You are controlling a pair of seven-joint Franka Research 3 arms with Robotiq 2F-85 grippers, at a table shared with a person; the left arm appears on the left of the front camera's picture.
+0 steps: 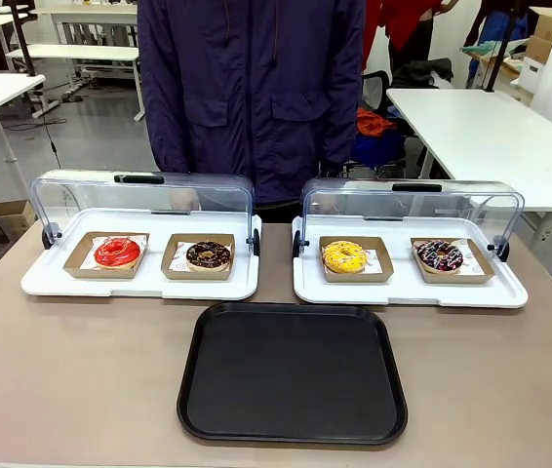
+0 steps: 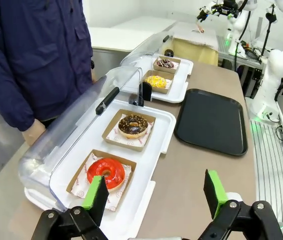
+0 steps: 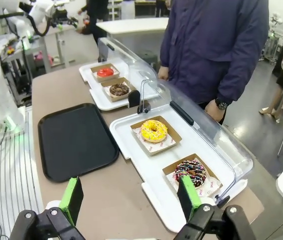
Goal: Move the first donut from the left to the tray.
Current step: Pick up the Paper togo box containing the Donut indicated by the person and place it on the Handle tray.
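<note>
The approach was the step in hand, with nothing gripped yet. On the bench point(image 1: 81, 390) the tray point(image 1: 293, 372) lay near and central. At far left a white lidded tray point(image 1: 139, 285) carried the cardboard holder point(image 1: 81, 265) with the red donut point(image 1: 117, 253) (its clear lid stood raised, so the way in looked free). The left gripper point(image 2: 156, 192) was still back from that white tray, fingers point(image 2: 97, 195) spread wide, the donut beyond one fingertip and not between them. The right gripper point(image 3: 130, 194), also spread, was well apart. Next, the left arm would probably need to centre over the holder and descend.
</note>
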